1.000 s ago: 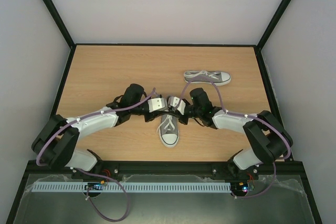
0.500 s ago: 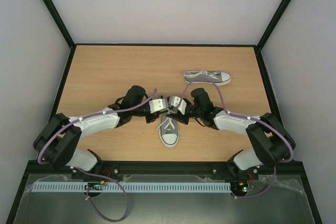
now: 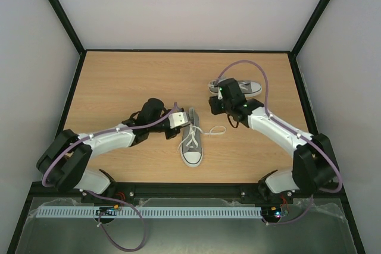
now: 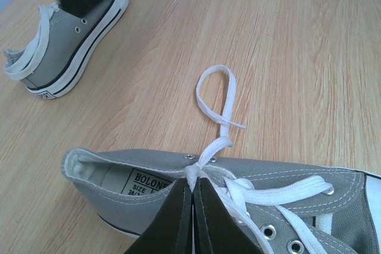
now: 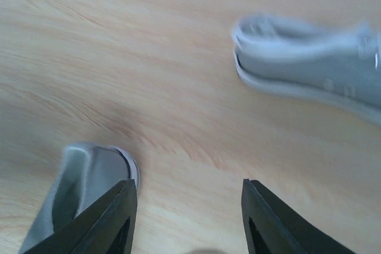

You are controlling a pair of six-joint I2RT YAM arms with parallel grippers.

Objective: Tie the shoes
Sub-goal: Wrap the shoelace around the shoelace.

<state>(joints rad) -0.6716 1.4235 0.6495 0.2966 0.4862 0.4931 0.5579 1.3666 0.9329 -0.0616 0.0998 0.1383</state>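
L fingers point(image 4: 193, 206) are pinching near shoe point(image 4: 268, 168) lace point(image 4: 215, 146) at knot, fully closed. R fingers point(image 3: 212, 105) are hovering half-open, empty, near far shoe point(image 3: 250, 87).

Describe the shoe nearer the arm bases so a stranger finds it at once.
On the wooden table, look near the middle of the front edge. The grey shoe there points its white toe at that edge. Unlike the other shoe, set crosswise farther back, its lace is pinched in the left claw.
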